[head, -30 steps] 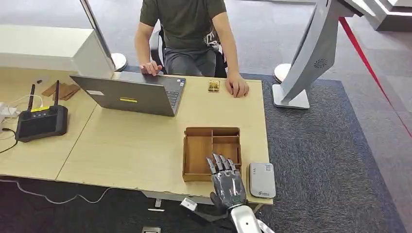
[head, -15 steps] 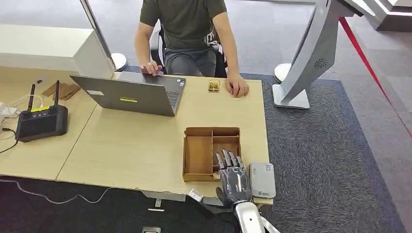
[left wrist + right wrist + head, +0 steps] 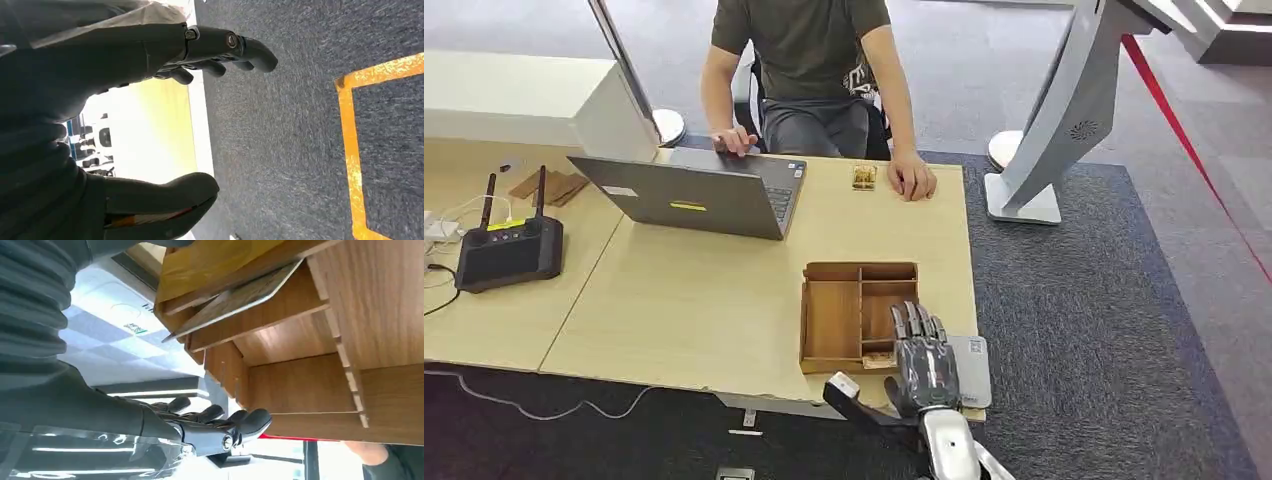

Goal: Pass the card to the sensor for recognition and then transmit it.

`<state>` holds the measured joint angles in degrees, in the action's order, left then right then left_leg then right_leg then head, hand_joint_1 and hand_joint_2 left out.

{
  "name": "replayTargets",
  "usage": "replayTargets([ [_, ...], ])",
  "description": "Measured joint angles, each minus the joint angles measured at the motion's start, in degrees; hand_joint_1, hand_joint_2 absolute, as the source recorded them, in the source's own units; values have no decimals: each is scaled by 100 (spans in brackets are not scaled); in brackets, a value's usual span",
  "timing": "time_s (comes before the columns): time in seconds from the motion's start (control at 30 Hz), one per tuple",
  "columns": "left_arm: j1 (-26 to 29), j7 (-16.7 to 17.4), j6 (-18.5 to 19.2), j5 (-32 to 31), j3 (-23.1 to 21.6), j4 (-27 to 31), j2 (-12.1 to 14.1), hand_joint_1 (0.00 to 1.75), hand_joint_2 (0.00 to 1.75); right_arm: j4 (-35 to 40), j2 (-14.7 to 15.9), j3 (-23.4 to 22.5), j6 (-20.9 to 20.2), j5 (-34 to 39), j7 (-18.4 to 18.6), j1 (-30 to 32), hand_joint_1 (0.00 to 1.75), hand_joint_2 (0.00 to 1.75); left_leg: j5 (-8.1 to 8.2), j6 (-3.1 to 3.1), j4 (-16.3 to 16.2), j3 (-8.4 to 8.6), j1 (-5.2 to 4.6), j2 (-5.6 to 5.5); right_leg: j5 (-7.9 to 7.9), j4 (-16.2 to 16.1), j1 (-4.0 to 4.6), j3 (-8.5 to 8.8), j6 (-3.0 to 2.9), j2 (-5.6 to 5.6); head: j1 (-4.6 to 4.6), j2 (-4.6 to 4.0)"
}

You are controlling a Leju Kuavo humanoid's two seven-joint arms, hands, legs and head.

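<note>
— Wooden tray at the near right of the desk: that's where the card is, propped on a slant in the small compartment closest to the robot. The right wrist view shows it leaning against a divider, 1 edge up.

— So nothing is being held?

— Not that I can see. I'd call this the last step, the retreat from the card. The right hand hovers over the tray's near right corner, partly above the grey reader that lies just beside the tray.

— Is it gripping anything?

— No. Its fingers are stretched out, close side by side, with nothing between them and the thumb. Released, I'd say. I can't tell whether the fingertips touch the tray wall.

— And the other one?

— The left hand hangs over the carpet, thumb and fingers apart, empty.

— What next, then?

— My guess: the card stays in that compartment. It's thin and tilted, and the walls are close. No more moves with it: the right hand just stays still.
</note>
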<state>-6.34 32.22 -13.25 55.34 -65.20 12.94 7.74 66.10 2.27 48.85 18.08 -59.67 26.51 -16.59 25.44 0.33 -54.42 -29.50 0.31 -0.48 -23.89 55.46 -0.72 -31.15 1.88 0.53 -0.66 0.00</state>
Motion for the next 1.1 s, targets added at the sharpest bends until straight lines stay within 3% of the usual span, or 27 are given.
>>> replayTargets([
  [1.1,0,7,-2,-2,0,0,0,0,175,122,-22,-90,68,98,-157,11,0,175,0,0,0,0,0,0,0,0,0,0,0,0,0,0],
])
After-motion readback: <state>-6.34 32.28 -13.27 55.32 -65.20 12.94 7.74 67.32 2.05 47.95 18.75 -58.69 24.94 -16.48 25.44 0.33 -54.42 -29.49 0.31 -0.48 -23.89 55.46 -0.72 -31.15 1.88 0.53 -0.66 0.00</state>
